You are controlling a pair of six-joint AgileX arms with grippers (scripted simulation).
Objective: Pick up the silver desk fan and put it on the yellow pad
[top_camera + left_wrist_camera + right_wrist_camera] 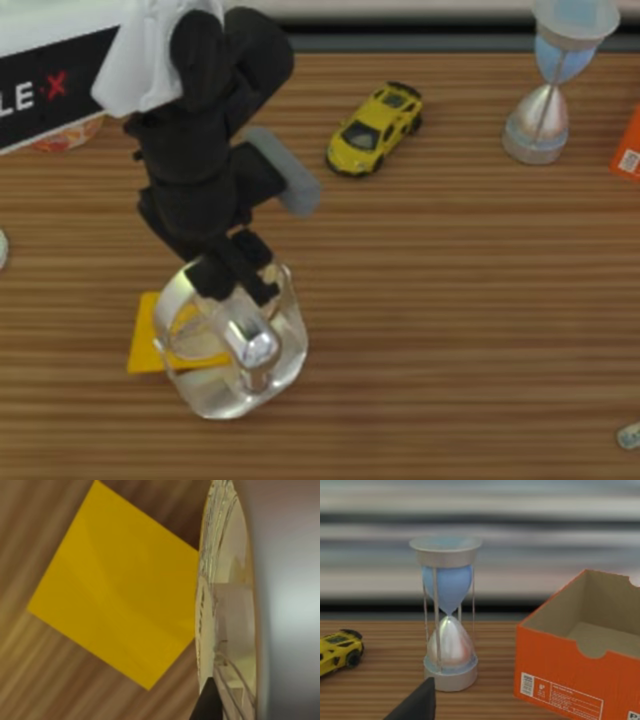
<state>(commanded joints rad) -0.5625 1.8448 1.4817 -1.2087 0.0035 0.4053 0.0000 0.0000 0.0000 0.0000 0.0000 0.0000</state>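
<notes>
The silver desk fan [235, 350] shows its shiny ring guard, chrome hub and rounded-square base at the front left of the table. My left gripper [240, 275] is shut on the ring from above. The yellow pad [145, 345] lies flat on the wood, and the fan covers its right part in the top view. Whether the base touches the pad I cannot tell. In the left wrist view the pad [117, 585] fills the middle beside the fan's ring [225, 605], with one dark fingertip [206, 702] against the ring. The right arm is out of the top view.
A yellow toy car [375, 127] sits at the back middle. A silver-and-blue hourglass [545, 100] [449, 625] stands at the back right beside an open orange box [628, 145] [580, 655]. An orange patterned tub [50, 80] is at the back left.
</notes>
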